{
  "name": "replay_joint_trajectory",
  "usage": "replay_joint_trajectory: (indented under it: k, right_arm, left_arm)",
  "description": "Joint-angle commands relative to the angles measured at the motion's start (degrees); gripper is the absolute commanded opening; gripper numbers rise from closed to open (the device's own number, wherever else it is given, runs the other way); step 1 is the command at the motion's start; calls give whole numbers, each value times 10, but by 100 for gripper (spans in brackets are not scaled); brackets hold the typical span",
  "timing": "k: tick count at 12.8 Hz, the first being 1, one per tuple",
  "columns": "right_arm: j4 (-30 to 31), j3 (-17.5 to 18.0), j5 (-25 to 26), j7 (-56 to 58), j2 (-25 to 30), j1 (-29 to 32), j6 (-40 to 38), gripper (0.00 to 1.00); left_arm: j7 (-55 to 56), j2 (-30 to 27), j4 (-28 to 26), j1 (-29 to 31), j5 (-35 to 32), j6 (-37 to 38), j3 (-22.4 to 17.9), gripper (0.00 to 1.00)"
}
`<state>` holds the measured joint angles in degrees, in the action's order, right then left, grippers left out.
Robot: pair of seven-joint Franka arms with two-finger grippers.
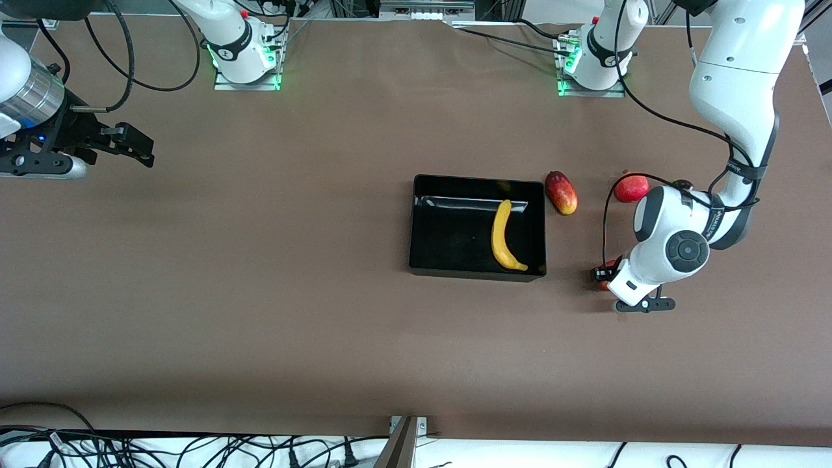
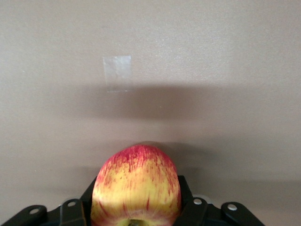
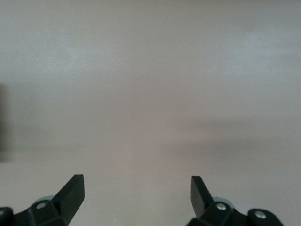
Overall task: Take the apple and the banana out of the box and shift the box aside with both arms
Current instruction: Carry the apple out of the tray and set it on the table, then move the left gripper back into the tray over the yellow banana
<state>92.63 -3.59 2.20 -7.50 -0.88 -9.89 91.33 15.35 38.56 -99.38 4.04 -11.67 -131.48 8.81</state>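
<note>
We take the black box (image 1: 478,227) as our landmark; it sits on the brown table (image 1: 260,292), and the banana (image 1: 502,237) lies inside it, along the wall toward the left arm's end. The left gripper (image 1: 604,274) is down at the table beside the box, toward the left arm's end, level with the box's corner nearest the front camera; its fingers (image 2: 188,197) are closed around the apple (image 2: 136,186) (red-streaked yellow, at the bottom middle of the left wrist view). The mango (image 1: 561,192) lies just beside the box's farther corner on that same end; the pomegranate (image 1: 631,188) sits further along from it. The right gripper (image 1: 133,146) waits well apart from the box, above the table at the right arm's end, its fingers (image 3: 70,193) spread wide with nothing between them.
</note>
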Motion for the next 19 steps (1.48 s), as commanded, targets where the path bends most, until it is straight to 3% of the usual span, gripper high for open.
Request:
replay_joint_trajectory:
  k: [1, 2, 3, 6, 8, 9, 12, 14, 19]
  right_arm:
    - [-7, 2, -11, 8, 0, 6, -10, 100]
    - [-6, 1, -11, 8, 0, 7, -10, 100]
    - [-6, -4, -11, 8, 0, 6, -10, 100]
    - [-6, -5, -12, 8, -1, 6, -10, 100]
    - [-6, -5, -12, 8, -1, 6, -10, 100]
    - [-6, -5, -12, 8, 0, 6, -10, 100]
    - [-6, -6, -12, 8, -1, 6, -10, 100]
    - [-5, -6, -12, 8, -1, 6, -10, 100]
    - [-6, -6, -12, 8, -1, 6, -10, 100]
  left_arm:
    - [1, 7, -6, 6, -24, -11, 4, 67]
    - [2, 4, -4, 6, -24, -3, 4, 100]
    - [8, -8, -2, 4, -24, 19, 9, 100]
    - [16, -59, 57, -11, -1, 196, 19, 100]
    - [49, -68, 123, -14, 72, 302, 49, 100]
    - [87, -81, 130, -27, 88, 317, 61, 100]
    - [179, -87, 124, -61, 105, 302, 101, 100]
    - [198, -85, 123, -89, 105, 272, 105, 100]
    - [283, -50, 41, -126, 52, 91, 105, 100]
